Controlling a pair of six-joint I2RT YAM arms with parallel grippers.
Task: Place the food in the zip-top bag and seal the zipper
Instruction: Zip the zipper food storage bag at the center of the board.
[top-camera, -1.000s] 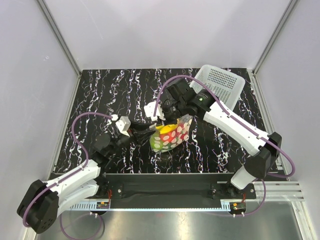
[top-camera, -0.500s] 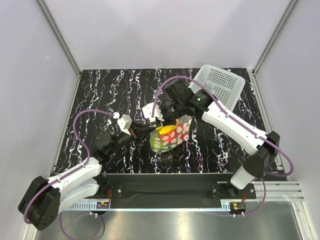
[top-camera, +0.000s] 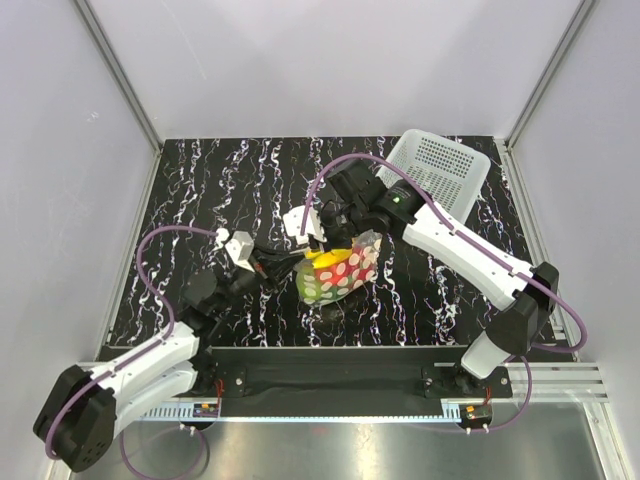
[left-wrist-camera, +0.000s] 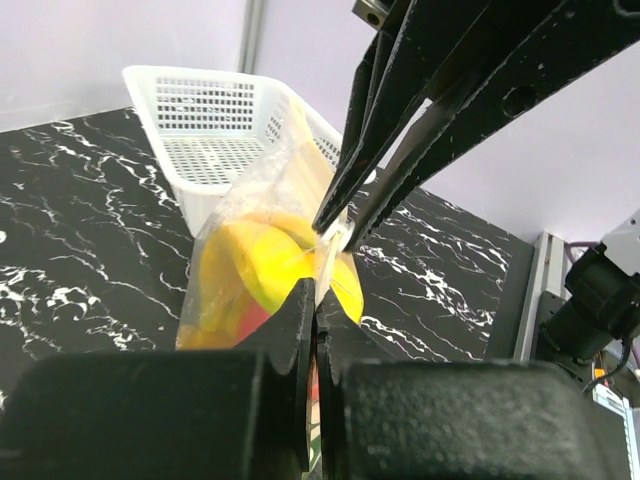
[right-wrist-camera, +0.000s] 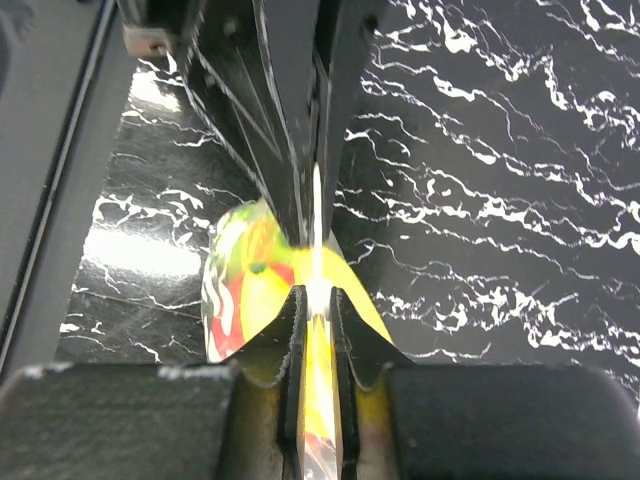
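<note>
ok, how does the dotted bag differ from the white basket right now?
The zip-top bag is soft clear film with white dots; the basket is stiff white mesh. The bag bulges with toy fruit and is pinched at its edge by the left claw and right claw; the basket stands untouched at the far right corner. Both are plastic containers.

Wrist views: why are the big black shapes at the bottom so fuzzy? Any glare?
Left wrist view: the left gripper is very near the lens, so it blurs; the zip-top bag beyond looks sharper. Right wrist view: the right gripper blurs likewise; a glare patch brightens the table.
</note>
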